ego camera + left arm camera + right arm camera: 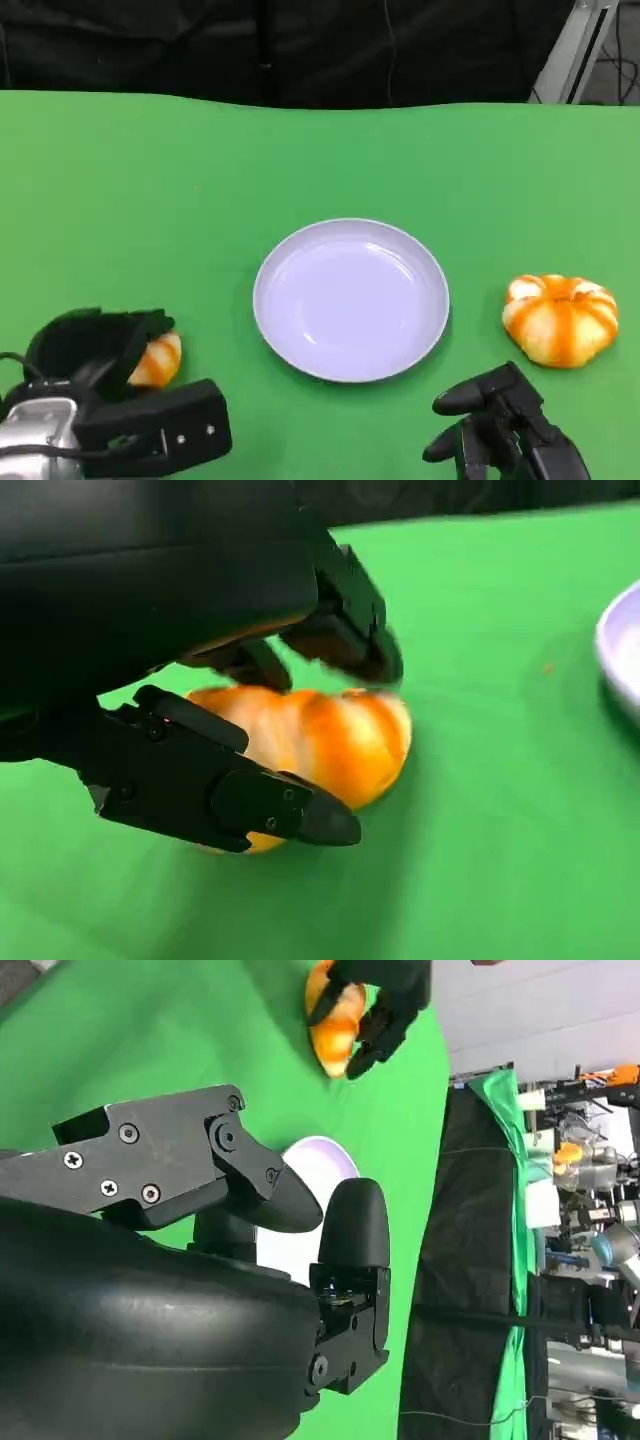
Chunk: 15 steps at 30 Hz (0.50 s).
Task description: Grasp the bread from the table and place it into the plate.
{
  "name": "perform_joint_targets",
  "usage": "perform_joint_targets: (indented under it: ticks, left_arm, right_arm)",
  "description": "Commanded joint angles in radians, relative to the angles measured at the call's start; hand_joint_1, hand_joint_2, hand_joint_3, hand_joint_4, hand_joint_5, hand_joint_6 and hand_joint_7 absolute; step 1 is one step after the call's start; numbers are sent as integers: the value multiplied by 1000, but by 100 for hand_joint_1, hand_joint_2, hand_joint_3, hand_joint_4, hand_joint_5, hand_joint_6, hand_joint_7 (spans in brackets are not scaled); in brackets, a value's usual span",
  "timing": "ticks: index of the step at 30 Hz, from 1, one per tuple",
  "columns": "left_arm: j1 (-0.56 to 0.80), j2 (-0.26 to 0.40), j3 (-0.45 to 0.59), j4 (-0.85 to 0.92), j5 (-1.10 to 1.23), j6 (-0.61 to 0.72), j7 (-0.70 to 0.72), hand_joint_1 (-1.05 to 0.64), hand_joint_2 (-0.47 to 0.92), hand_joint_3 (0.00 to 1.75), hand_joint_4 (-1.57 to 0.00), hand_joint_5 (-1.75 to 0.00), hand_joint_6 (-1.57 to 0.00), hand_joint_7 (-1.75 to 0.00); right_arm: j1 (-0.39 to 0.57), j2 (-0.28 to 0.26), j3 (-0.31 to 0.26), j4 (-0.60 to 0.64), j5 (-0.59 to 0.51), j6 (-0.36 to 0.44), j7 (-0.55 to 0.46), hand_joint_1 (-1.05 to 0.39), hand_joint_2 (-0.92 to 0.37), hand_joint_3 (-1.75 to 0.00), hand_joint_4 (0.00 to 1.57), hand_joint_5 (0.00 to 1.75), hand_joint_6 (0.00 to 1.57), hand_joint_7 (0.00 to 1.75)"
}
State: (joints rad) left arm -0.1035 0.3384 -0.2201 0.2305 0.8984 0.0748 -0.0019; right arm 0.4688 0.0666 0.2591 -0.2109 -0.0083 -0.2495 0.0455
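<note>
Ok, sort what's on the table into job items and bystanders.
Job items:
- small bread, left hand closing around it
- white plate, nothing in it
- round bread, lying untouched

Bystanders:
- right hand, holding nothing
- green table

Green cloth-covered table [150, 190]. Round pale lavender plate [350, 300] sits mid-table, toward the near edge. Orange-and-white striped bread roll [559, 319] right of it; second orange glazed bread piece [158, 360] near the near-left corner.

Bread [158, 361] half hidden under left hand [95, 350]
</note>
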Motion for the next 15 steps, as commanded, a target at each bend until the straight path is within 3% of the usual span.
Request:
perform_joint_targets:
  ticks: [1,2,4,10,12,15]
  left_arm:
    - [16,30,-11,21,-43,-40,56,-36,92,22,-78,-172,-72,-141]
    - [22,34,-11,18,-53,-51,71,-35,92,30,-81,-174,-68,-161]
    - [25,40,-15,16,-67,-59,87,-34,92,34,-82,-174,-65,-171]
    - [70,64,6,-38,-118,-119,148,-31,90,40,-85,-175,-63,-175]
    - [88,75,13,-58,-133,-145,168,-29,79,66,-85,-175,-62,-175]
    - [113,91,22,-80,-139,-189,207,-28,70,84,-83,-175,-61,-175]
  right_arm:
    - [3,-9,-7,-6,-1,-8,-3,-27,-92,-95,20,175,8,175]
    - [2,-8,-7,-4,-2,-9,-4,-27,-92,-94,20,175,8,175]
    - [1,-7,-8,-2,-2,-11,-5,-27,-92,-94,20,175,8,175]
    - [2,-3,-7,-8,-6,-2,-9,-27,-92,-93,20,175,8,175]
    - [3,-2,-6,-10,-4,1,-8,-26,-92,-94,20,175,8,175]
    - [3,-1,-5,-11,-4,4,-8,-26,-92,-94,19,175,8,175]
